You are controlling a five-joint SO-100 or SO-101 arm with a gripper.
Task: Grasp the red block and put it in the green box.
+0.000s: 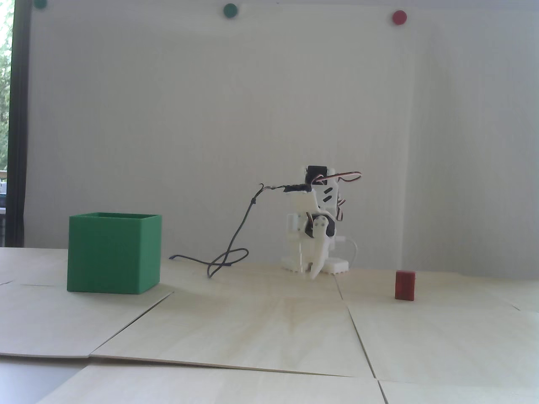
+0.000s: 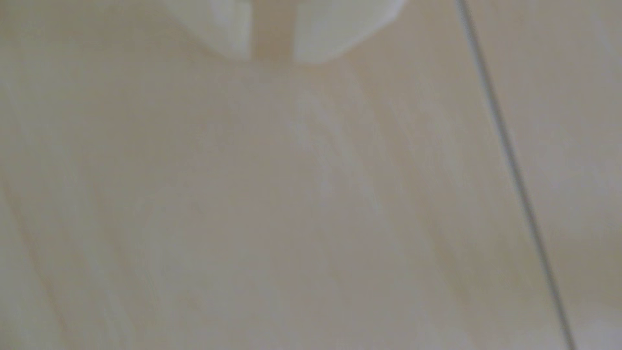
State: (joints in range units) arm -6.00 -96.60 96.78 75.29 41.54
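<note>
1. The desk [image 1: 261,328] is pale wood panels with seams; the box [image 1: 113,252] stands at the left of the fixed view, open top up.
2. The arm [image 1: 316,227] sits folded at the back, between box and block, fingers [image 1: 313,273] pointing down just above the desk, slightly spread and holding nothing; the wrist view shows a narrow gap.
3. A dark cable [image 1: 227,261] loops on the desk, between arm and box: it could snag the carry.
4. The block [image 1: 405,285] stands upright, right of the arm, well apart. Reaching it should mean swinging right, spreading wider and straddling it squarely.
</note>
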